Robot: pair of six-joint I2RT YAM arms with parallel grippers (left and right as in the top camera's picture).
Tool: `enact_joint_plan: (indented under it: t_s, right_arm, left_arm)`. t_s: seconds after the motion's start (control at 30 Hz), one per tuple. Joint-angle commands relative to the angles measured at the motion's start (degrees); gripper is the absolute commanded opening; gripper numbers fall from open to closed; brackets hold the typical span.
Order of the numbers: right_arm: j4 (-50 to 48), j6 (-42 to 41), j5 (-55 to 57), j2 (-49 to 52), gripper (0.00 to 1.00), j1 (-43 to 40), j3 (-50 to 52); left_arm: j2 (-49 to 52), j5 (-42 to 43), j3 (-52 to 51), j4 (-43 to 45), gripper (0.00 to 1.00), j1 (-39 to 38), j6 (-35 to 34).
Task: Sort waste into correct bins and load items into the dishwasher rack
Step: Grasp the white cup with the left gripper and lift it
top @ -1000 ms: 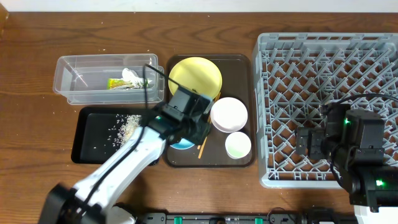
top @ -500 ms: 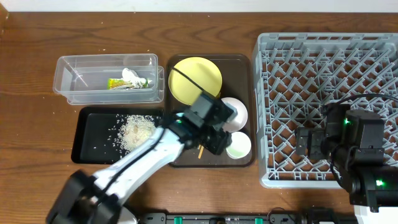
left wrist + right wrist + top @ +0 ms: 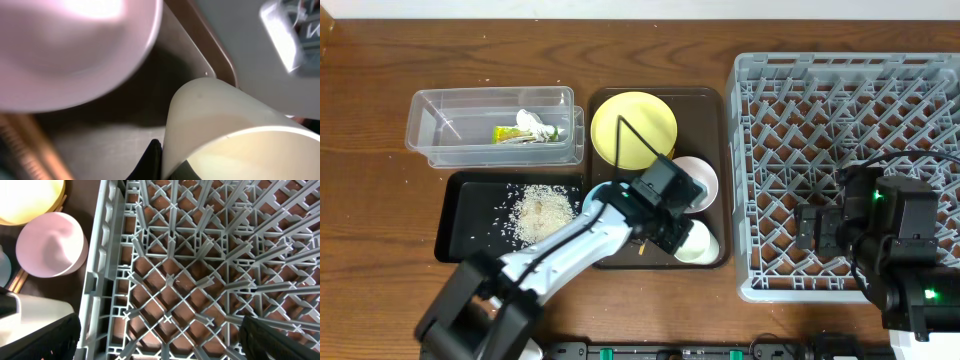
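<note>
My left gripper [image 3: 682,232] is shut on the rim of the small white cup [image 3: 702,243], which leans at the front right of the brown tray [image 3: 710,110]. In the left wrist view, the black fingers [image 3: 152,162] pinch the cup [image 3: 225,115] wall, one inside and one outside. Behind it sit the white bowl [image 3: 698,178] and the yellow plate [image 3: 630,125]. The left arm hides most of the blue bowl and the chopsticks. My right gripper [image 3: 160,340] hangs open over the grey dishwasher rack [image 3: 840,120], holding nothing.
The clear tub [image 3: 460,125] at the back left holds the green-and-orange wrapper [image 3: 520,134] and a white scrap [image 3: 528,120]. The black tray [image 3: 470,225] in front of it holds a heap of rice [image 3: 545,210]. The rack's pegs [image 3: 200,255] stand bare below the right gripper.
The left gripper swung right from the tray's front left to the cup and shut on its rim, and the cup now leans. The right arm has not moved.
</note>
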State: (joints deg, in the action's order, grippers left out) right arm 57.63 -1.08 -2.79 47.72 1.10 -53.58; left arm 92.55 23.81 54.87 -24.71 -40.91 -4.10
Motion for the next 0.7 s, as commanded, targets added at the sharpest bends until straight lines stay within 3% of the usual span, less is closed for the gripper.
enact_joint_plan:
  t_s: [0.0, 0.17, 0.3, 0.47, 0.67]
  right_arm:
    - [0.0, -0.94, 2.27, -0.09, 0.99, 0.35, -1.11]
    - [-1.9, -4.0, 2.8, -0.04, 0.99, 0.35, -1.09]
    - [-3.15, -2.43, -11.74, 1.05, 0.99, 0.37, -1.09]
    - [-1.99, 8.68, -36.92, 5.49, 0.99, 0.48, -0.92]
    - [-3.56, 14.6, -46.07, 12.07, 0.99, 0.48, -0.9]
  left_arm:
    - [-6.51, -0.2, 0.35, -0.33, 0.06, 3.74, -3.37]
    - [-13.79, 5.2, 0.35, 2.89, 0.06, 12.44, -10.71]
    - [-13.79, 12.31, 0.33, 8.7, 0.06, 19.47, -24.76]
    - [-9.66, 35.04, 0.33, 19.43, 0.07, 23.91, -32.72]
    - [-5.62, 51.69, 0.33, 26.53, 0.06, 22.51, -35.5]
